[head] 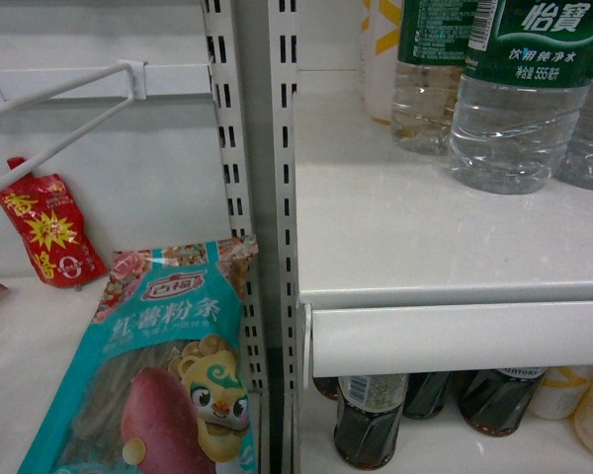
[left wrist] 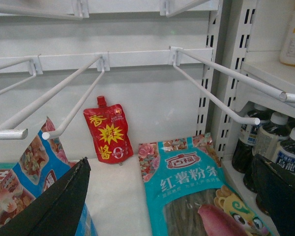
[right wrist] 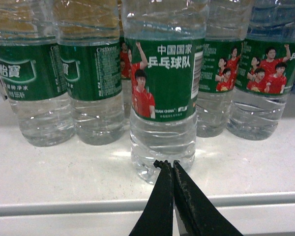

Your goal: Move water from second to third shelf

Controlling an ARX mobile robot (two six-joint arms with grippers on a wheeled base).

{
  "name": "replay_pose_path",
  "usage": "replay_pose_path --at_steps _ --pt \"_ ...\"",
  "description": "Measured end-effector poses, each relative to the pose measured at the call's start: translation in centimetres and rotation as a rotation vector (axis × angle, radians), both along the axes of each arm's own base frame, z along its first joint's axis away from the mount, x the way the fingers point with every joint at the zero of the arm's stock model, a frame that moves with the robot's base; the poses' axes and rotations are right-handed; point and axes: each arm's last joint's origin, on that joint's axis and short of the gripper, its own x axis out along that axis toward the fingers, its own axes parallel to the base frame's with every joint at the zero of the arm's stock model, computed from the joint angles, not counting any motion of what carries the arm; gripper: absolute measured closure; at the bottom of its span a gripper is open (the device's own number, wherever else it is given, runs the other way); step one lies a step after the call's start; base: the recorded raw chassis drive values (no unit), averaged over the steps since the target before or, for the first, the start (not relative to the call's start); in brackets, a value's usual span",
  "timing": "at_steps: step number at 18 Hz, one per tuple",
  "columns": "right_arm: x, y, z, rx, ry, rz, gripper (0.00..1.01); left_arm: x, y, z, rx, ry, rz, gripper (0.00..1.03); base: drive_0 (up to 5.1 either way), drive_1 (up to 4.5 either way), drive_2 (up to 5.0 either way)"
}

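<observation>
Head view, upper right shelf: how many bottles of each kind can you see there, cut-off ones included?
green-label water bottles: 3
white-and-yellow bottle: 1
Total: 4

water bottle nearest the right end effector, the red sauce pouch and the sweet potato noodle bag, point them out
water bottle (right wrist: 162,83): right wrist view, on its green label.
red sauce pouch (left wrist: 108,130): left wrist view, on the yellow starburst on its front.
sweet potato noodle bag (left wrist: 191,184): left wrist view, on the teal front panel.
</observation>
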Motion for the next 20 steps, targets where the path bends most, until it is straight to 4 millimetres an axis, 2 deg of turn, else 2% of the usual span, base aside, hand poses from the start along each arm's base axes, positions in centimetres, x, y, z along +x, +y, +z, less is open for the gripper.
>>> replay_pose_path --at_steps 7,12,13,15,20 --pt "-1.1 0.0 -2.3 0.0 0.0 0.0 0.99 0.0 0.0 0.0 0.0 0.0 0.0 0.05 0.0 0.0 0.0" --pt "-1.7 0.0 -3.1 0.0 0.009 0.0 0.99 0.0 0.0 0.0 0.0 0.0 0.0 0.05 0.0 0.0 0.0" --pt "-2.3 0.0 -4.0 0.0 0.026 0.0 0.99 0.0 0.0 0.0 0.0 0.0 0.0 0.05 0.0 0.0 0.0" --pt "-2.6 0.0 -3.7 0.003 -0.02 0.0 0.99 0.0 0.0 0.0 0.0 -0.001 0.0 0.05 0.0 0.0 0.0" --pt "-2.6 0.0 -3.9 0.003 -0.009 -0.002 0.99 0.0 0.0 0.0 0.0 0.0 0.0 0.05 0.0 0.0 0.0"
